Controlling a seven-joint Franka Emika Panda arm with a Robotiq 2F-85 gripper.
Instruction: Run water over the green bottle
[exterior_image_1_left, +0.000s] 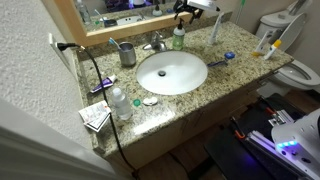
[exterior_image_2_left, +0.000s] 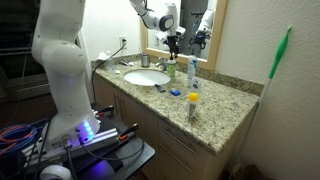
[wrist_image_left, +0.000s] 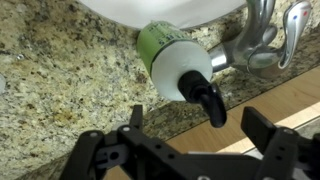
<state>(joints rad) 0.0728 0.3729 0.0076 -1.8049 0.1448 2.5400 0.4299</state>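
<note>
The green bottle (exterior_image_1_left: 178, 39) stands upright on the granite counter behind the white sink basin (exterior_image_1_left: 172, 73), right beside the chrome faucet (exterior_image_1_left: 155, 44). In the wrist view I look down on it: green body (wrist_image_left: 156, 41), white collar and dark nozzle on top, with the faucet (wrist_image_left: 266, 38) next to it. My gripper (wrist_image_left: 200, 125) is open and empty. It hangs just above the bottle's top, fingers either side and apart from it. It also shows in both exterior views (exterior_image_1_left: 184, 10) (exterior_image_2_left: 172, 43). No water stream is visible.
A grey metal cup (exterior_image_1_left: 127, 53) stands behind the basin. A clear bottle with a white cap (exterior_image_1_left: 120, 101) and small boxes sit near the counter's front corner. A blue toothbrush (exterior_image_1_left: 222, 60) lies beside the basin. A mirror frame runs behind, and a toilet (exterior_image_1_left: 300, 72) stands past the counter.
</note>
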